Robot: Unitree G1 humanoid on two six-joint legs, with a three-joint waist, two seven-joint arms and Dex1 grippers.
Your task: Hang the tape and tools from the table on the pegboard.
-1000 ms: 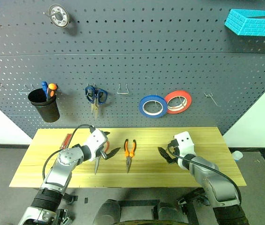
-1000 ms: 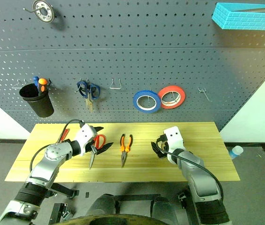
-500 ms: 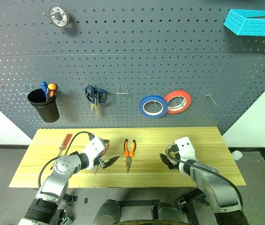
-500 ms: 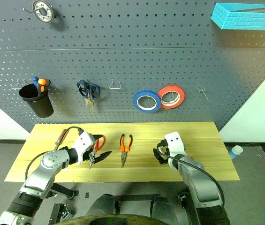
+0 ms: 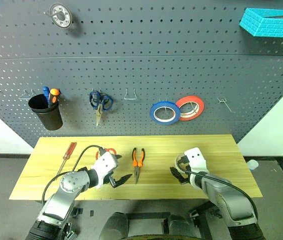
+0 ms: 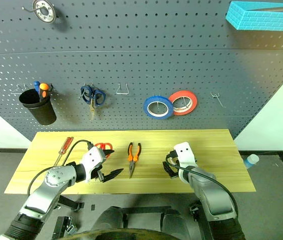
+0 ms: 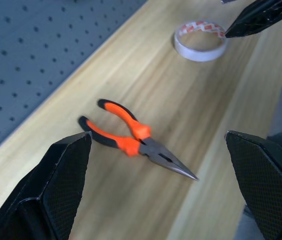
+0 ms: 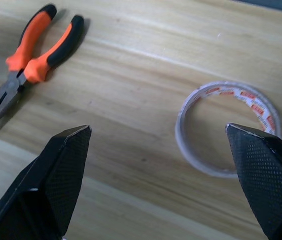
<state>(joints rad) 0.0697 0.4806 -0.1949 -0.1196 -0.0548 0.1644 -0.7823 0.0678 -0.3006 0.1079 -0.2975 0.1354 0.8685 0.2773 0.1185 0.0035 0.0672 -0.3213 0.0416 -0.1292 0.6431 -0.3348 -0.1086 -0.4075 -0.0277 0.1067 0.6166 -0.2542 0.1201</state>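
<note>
On the light wood table (image 5: 216,145) lie a red-handled screwdriver (image 5: 67,152), red-handled scissors (image 5: 106,151) and orange-and-black pliers (image 5: 138,162). The whitish tape (image 8: 228,127) lies flat to their right. My left gripper (image 5: 122,167) hovers open near the front edge, between the scissors and the pliers, and hides the scissor blades. Over the tape's near-left rim my right gripper (image 5: 176,166) is open and tipped downward. Its black fingertip (image 7: 260,17) shows beside the tape (image 7: 200,42) in the left wrist view. The dark grey pegboard (image 5: 141,65) rises behind the table.
On the pegboard hang blue-handled scissors (image 5: 100,102), a blue tape roll (image 5: 164,112), a red-orange roll (image 5: 190,108) and a black cup (image 5: 46,111) of screwdrivers. Bare wire hooks (image 5: 130,94) (image 5: 224,103) stand between them. A cyan box (image 5: 271,22) sits top right, a metal disc (image 5: 61,15) top left.
My left gripper has drawn back toward the table's front edge, uncovering the scissor handles. The right gripper has tipped further down and come back slightly. Neither holds anything.
</note>
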